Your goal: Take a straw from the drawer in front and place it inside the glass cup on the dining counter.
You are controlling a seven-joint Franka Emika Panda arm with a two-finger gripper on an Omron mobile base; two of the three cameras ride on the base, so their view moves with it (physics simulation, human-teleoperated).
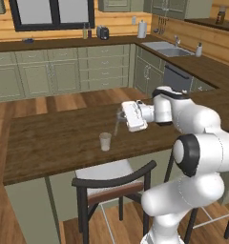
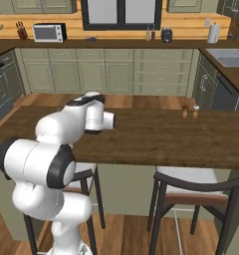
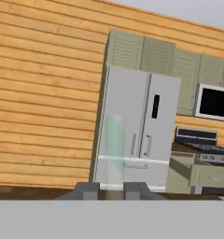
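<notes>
arm (image 1: 197,143): glossy white rounded links | joints: dark bands | gripper (image 3: 111,190): small dark grey fingertips

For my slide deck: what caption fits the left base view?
End effector holds the straw above the glass cup on the dining counter.

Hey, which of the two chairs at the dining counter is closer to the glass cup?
The chair directly below the glass cup; the other chair sits farther along.
</notes>
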